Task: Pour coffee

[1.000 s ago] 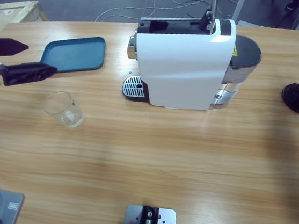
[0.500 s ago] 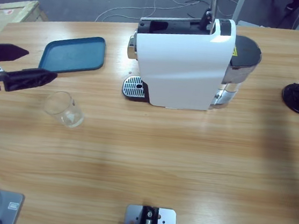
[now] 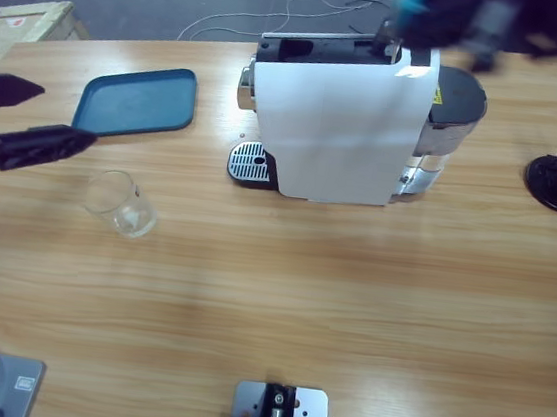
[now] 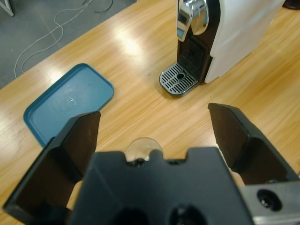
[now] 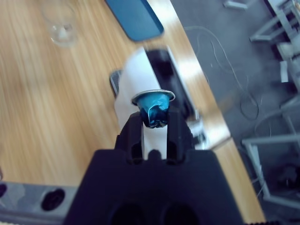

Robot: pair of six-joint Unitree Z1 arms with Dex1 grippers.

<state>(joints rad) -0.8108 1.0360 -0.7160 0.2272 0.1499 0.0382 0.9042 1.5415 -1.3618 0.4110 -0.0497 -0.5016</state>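
At the left edge of the high view, the left tool (image 3: 29, 118) hangs with its jaws spread wide, near an empty glass (image 3: 118, 202) standing on the bench (image 3: 278, 299) below the blue tray (image 3: 135, 100). The right tool (image 5: 154, 123), blurred at the top of the high view, pinches a blue capsule (image 5: 153, 107) above the white coffee machine (image 3: 343, 125). No coffee is visible in the glass.

Black wedge-jawed pincer (image 4: 154, 140), silver screw-holed bracket
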